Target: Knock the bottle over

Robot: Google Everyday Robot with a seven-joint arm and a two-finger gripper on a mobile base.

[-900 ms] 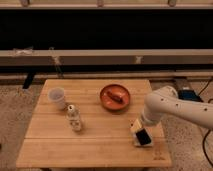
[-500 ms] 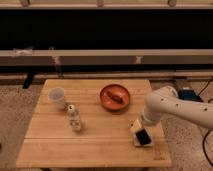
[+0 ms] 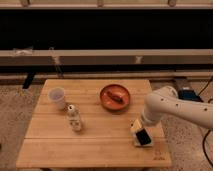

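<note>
From my one camera view I count one wooden table [image 3: 95, 145] and three things standing on it: one bottle [image 3: 75, 119], one cup [image 3: 57, 97] and one reddish bowl [image 3: 115, 96]. The bowl holds something reddish-brown that I cannot identify.

The bottle stands upright on the left-centre part of the table, white cap on top. It is near the cup, on the side closer to me and a little to the right, and I see a gap between them. The bowl sits further right, toward the far edge.

I have one white arm [image 3: 172, 106] reaching in from the right. Its gripper [image 3: 141, 134] is low over the table's right front area, well apart from the bottle. Whether it is spread or closed I cannot tell.
</note>
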